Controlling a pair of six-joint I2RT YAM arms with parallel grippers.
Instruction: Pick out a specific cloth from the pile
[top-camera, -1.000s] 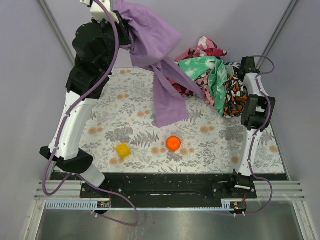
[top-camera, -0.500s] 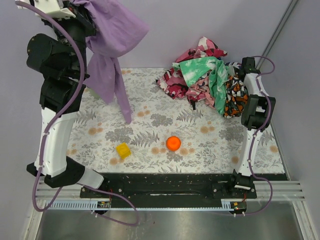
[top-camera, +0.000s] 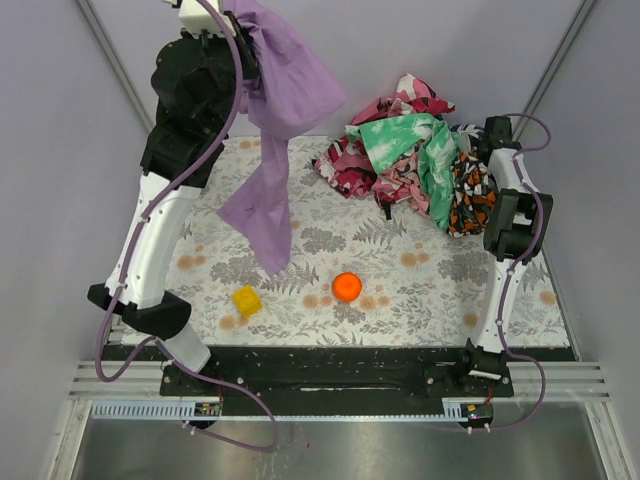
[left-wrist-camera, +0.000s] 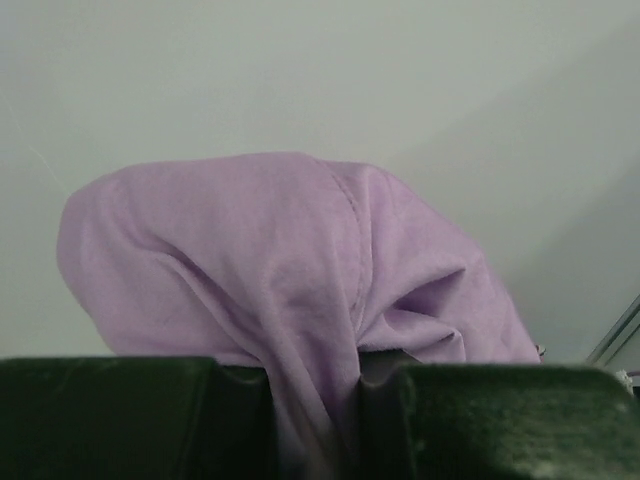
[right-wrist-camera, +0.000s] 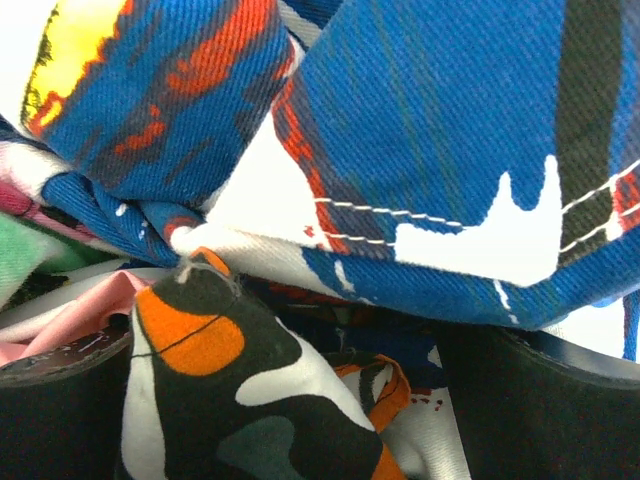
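Swung back in from the far left, left gripper (left-wrist-camera: 315, 410) pinching the lilac cloth (top-camera: 262, 215), which hangs high above the floral table (top-camera: 420, 290), well apart from the pile (top-camera: 410, 150); extraction apparently complete. Right gripper (right-wrist-camera: 300, 400) spread, nosed into the pile.

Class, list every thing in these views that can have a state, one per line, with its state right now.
lilac cloth: lifted, hanging from the left gripper, apart from the pile.
left gripper: shut on the lilac cloth.
right gripper: open, pressed into the pile's folds.
pile: heaped far right on the table.
orange ball: resting on the table, untouched.
yellow block: resting on the table, untouched.
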